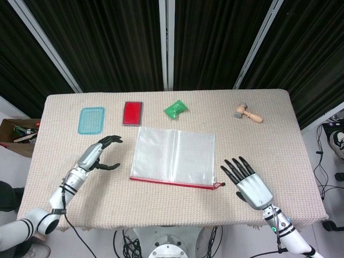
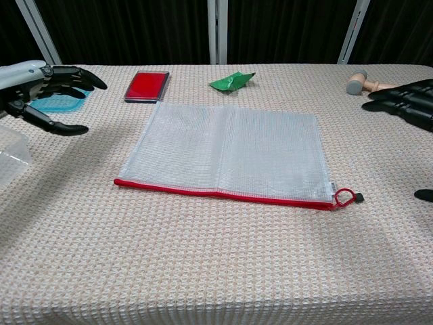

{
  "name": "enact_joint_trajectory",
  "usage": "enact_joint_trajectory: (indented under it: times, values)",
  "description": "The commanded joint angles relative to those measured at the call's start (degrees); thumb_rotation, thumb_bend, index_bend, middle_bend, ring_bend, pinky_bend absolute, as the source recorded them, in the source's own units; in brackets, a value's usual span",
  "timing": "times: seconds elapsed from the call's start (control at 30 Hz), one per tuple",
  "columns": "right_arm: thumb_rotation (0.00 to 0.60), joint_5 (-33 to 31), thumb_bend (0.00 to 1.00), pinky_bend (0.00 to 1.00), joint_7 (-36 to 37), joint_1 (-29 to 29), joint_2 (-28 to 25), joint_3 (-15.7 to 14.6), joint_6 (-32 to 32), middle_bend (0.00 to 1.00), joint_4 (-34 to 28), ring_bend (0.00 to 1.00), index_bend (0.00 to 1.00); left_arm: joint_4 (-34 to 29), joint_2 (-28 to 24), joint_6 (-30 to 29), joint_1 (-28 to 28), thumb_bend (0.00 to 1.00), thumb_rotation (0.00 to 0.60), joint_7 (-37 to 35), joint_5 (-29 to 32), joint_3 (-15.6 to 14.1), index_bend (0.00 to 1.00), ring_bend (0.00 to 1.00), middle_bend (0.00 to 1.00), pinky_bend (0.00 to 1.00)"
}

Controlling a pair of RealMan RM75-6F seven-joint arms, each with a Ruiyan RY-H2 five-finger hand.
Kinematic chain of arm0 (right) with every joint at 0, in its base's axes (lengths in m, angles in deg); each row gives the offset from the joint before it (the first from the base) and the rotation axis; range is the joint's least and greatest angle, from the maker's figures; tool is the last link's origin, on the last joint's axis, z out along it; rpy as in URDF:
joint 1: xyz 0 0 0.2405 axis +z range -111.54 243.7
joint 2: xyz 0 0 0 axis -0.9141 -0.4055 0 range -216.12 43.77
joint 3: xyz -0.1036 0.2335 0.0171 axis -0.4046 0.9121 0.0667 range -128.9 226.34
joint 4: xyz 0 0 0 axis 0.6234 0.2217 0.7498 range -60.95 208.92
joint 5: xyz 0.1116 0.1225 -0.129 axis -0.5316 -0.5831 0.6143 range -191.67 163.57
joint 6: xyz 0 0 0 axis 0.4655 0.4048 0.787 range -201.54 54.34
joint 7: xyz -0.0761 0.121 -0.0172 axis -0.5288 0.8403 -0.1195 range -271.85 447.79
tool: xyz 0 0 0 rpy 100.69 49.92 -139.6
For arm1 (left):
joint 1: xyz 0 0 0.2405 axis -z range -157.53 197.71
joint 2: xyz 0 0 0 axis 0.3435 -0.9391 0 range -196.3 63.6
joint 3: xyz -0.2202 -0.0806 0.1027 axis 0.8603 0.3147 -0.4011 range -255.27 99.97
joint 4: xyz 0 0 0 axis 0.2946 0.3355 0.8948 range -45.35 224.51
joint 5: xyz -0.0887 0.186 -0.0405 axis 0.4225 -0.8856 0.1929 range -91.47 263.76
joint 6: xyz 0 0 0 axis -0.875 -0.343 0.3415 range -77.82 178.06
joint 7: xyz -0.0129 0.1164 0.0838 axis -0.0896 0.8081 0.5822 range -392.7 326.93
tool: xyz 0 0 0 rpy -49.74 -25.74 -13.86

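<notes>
A: What is getting cut off or proving hard to read?

B: In the chest view the right hand (image 2: pixel 404 103) is running off the right edge, so only dark fingertips are showing. A clear container (image 2: pixel 11 162) at the left edge is also being cropped, and in the head view a cardboard box (image 1: pixel 17 131) of odds and ends is peeking in at the far left, its contents too small to make out.

A: And the pouch?

B: 1 clear mesh zipper pouch (image 1: pixel 173 157) is lying flat in the middle of the table (image 1: pixel 279 140), its red zipper edge (image 2: pixel 223 193) facing the lower side of the frame and a small red pull loop (image 2: pixel 344 197) sitting at the lower right corner. Neither hand is touching it.

A: How are the hands looking?

B: The left hand (image 1: pixel 98 155) is hovering left of the pouch, fingers spread and lightly curled, holding nothing. The right hand (image 1: pixel 248 180) is sitting lower right, just beside the pull loop, fingers fanned apart and empty.

A: Other things, counted?

B: Along the upper part of the table: 1 teal tray (image 1: pixel 91 119), 1 red card case (image 1: pixel 132 113), 1 green crumpled wrapper (image 1: pixel 176 109), 1 small wooden mallet (image 1: pixel 248 113).
</notes>
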Motion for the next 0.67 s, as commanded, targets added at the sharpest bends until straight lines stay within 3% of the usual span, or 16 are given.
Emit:
enact_joint_trajectory:
  times: [0.03,0.13,0.4,0.67]
  values:
    - [0.600,-4.54,0.10,0.00,3.32,-2.53,-3.75,2.79,1.44,0.04,-2.11,0.00,0.00,-12.91,-9.14,-7.29,-6.95,0.19,0.600,30.71,6.66,0.82,0.22,0.10,0.13,0.13]
    - [0.600,-7.92,0.19,0.05,7.08,-5.11,-6.98,4.02,3.66,0.10,-3.11,0.00,0.00,-15.95,-13.03,-12.23,-10.78,0.19,0.600,35.08,7.61,0.55,0.22,0.10,0.13,0.14]
    - [0.600,-10.86,0.21,0.05,19.40,-13.15,-12.97,4.41,11.34,0.09,-2.10,0.00,0.00,-19.40,-19.17,-25.14,-21.67,0.19,0.600,39.97,6.99,-1.85,0.22,0.10,0.14,0.13]
    - [0.600,-9.73,0.21,0.01,26.13,-17.83,-13.08,4.03,14.67,0.08,1.48,0.00,0.00,-24.56,-19.96,-29.92,-28.80,0.18,0.600,38.89,3.32,-5.45,0.22,0.10,0.14,0.13]
